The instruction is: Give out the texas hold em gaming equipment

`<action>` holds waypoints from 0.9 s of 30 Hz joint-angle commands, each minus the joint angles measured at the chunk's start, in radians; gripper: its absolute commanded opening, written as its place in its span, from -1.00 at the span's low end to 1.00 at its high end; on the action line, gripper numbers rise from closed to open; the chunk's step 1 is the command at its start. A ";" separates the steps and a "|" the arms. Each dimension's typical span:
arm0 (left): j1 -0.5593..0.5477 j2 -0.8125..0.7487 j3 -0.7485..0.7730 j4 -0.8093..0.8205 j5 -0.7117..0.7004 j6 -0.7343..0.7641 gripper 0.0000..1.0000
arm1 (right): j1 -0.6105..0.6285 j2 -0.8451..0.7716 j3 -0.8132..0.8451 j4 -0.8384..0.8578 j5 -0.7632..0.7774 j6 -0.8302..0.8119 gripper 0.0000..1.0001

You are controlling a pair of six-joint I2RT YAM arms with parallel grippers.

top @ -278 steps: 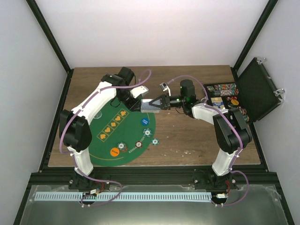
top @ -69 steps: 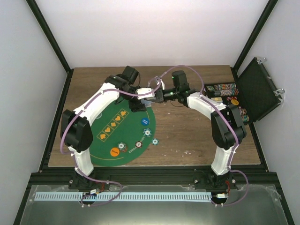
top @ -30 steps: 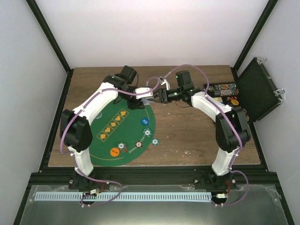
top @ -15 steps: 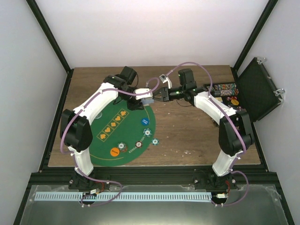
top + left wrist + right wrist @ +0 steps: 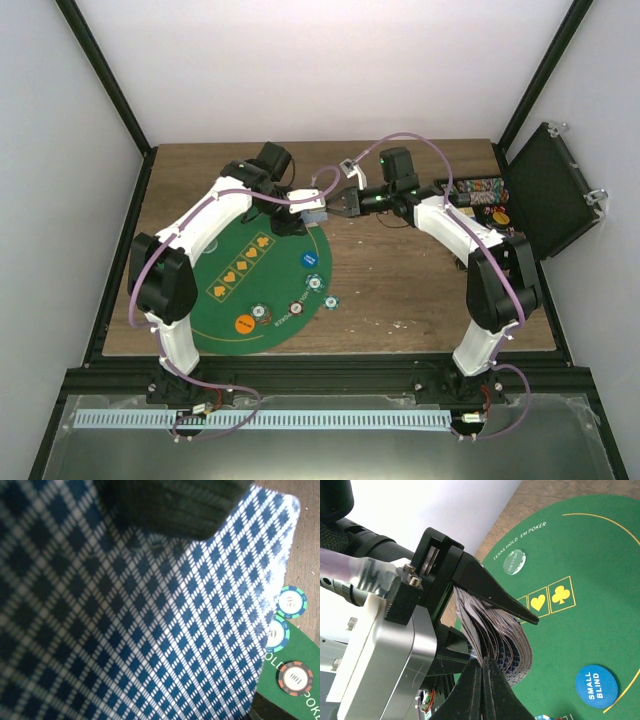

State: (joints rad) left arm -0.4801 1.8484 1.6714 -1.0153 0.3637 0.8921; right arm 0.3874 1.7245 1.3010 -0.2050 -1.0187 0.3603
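while the left gripper (image 5: pixel 316 214) clamps the fanned deck of playing cards (image 5: pixel 495 630) to present its edge, the right gripper (image 5: pixel 483 669) pinches fully shut there, seemingly to draw one card.

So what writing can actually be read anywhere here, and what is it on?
"TEXAS HOLD EM POKER": green mat
"SMALL BLIND": blue disc
"100": red-white chip
"50": teal chip beside the mat
Playing cards: pattern only.
Pale disc on the mat, case chips: too blurred.
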 commanded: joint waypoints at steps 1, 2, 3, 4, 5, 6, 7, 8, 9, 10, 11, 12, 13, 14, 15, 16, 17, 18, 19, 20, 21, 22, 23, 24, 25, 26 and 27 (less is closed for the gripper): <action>0.013 -0.003 -0.018 -0.002 0.012 0.002 -0.01 | -0.004 -0.039 0.001 -0.024 0.015 -0.022 -0.99; 0.015 -0.003 -0.020 -0.002 0.012 0.001 -0.01 | -0.007 -0.042 0.005 -0.029 0.017 -0.025 -0.99; 0.017 -0.004 -0.024 -0.001 0.013 0.001 -0.01 | -0.008 -0.047 0.006 -0.037 0.019 -0.030 -0.99; 0.020 -0.006 -0.026 0.000 0.012 0.001 -0.02 | -0.010 -0.050 0.007 -0.043 0.023 -0.034 -0.99; 0.021 -0.006 -0.027 0.000 0.014 0.000 -0.02 | -0.014 -0.052 0.007 -0.047 0.026 -0.038 -0.99; 0.022 -0.008 -0.028 0.000 0.014 0.000 -0.01 | -0.017 -0.054 0.007 -0.052 0.029 -0.041 -0.99; 0.024 -0.009 -0.030 0.000 0.015 0.001 -0.01 | -0.021 -0.056 0.005 -0.055 0.031 -0.042 -0.99; 0.025 -0.010 -0.031 0.000 0.015 0.001 -0.02 | -0.023 -0.058 0.006 -0.058 0.031 -0.045 -0.99; 0.027 -0.011 -0.033 0.000 0.015 0.000 -0.01 | -0.027 -0.060 0.003 -0.060 0.032 -0.046 -0.98; 0.027 -0.012 -0.034 0.001 0.016 0.000 -0.01 | -0.029 -0.061 0.003 -0.061 0.031 -0.047 -0.98; 0.029 -0.014 -0.036 0.001 0.018 0.000 -0.02 | -0.031 -0.062 0.004 -0.065 0.031 -0.051 -0.97; 0.030 -0.013 -0.038 0.002 0.018 0.000 -0.01 | -0.031 -0.062 0.005 -0.069 0.032 -0.054 -0.93; 0.031 -0.015 -0.038 0.003 0.019 0.001 -0.01 | -0.031 -0.060 0.004 -0.069 0.029 -0.054 -0.90; 0.031 -0.015 -0.038 0.004 0.020 -0.001 -0.01 | -0.031 -0.059 0.003 -0.067 0.024 -0.052 -0.87; 0.030 -0.014 -0.036 0.004 0.021 -0.001 -0.01 | -0.031 -0.058 0.002 -0.063 0.017 -0.048 -0.86; 0.031 -0.014 -0.035 0.004 0.025 -0.003 -0.01 | -0.031 -0.054 -0.001 -0.059 0.010 -0.045 -0.85; 0.031 -0.013 -0.033 0.004 0.028 -0.003 -0.01 | -0.030 -0.050 -0.002 -0.053 0.003 -0.041 -0.85; 0.030 -0.013 -0.032 0.004 0.029 -0.003 -0.02 | -0.030 -0.048 -0.006 -0.048 -0.004 -0.038 -0.85; 0.031 -0.012 -0.030 0.004 0.032 -0.005 -0.01 | -0.030 -0.047 -0.007 -0.043 -0.009 -0.034 -0.85; 0.031 -0.014 -0.028 0.004 0.035 -0.005 -0.01 | -0.030 -0.046 -0.011 -0.038 -0.012 -0.031 -0.85; 0.031 -0.014 -0.027 0.004 0.040 -0.008 -0.01 | -0.029 -0.046 -0.014 -0.031 -0.017 -0.029 -0.82; 0.031 -0.014 -0.026 0.004 0.043 -0.008 -0.01 | -0.028 -0.046 -0.017 -0.025 -0.021 -0.027 -0.80; 0.031 -0.013 -0.025 0.004 0.045 -0.008 -0.01 | -0.026 -0.045 -0.018 -0.019 -0.026 -0.023 -0.78; 0.031 -0.012 -0.023 0.004 0.046 -0.009 0.00 | -0.024 -0.042 -0.020 -0.013 -0.029 -0.019 -0.77; 0.031 -0.011 -0.021 0.005 0.050 -0.011 0.00 | -0.019 -0.038 -0.019 -0.010 -0.029 -0.018 -0.75; 0.031 -0.010 -0.017 0.002 0.052 -0.012 0.01 | -0.014 -0.033 -0.018 -0.009 -0.028 -0.017 -0.72; 0.031 -0.006 -0.012 0.000 0.057 -0.013 0.01 | -0.011 -0.027 -0.016 -0.006 -0.026 -0.016 -0.71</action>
State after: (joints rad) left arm -0.4503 1.8484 1.6390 -1.0126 0.3794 0.8860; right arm 0.3637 1.6958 1.2850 -0.2420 -1.0222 0.3363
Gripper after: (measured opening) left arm 0.505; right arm 0.132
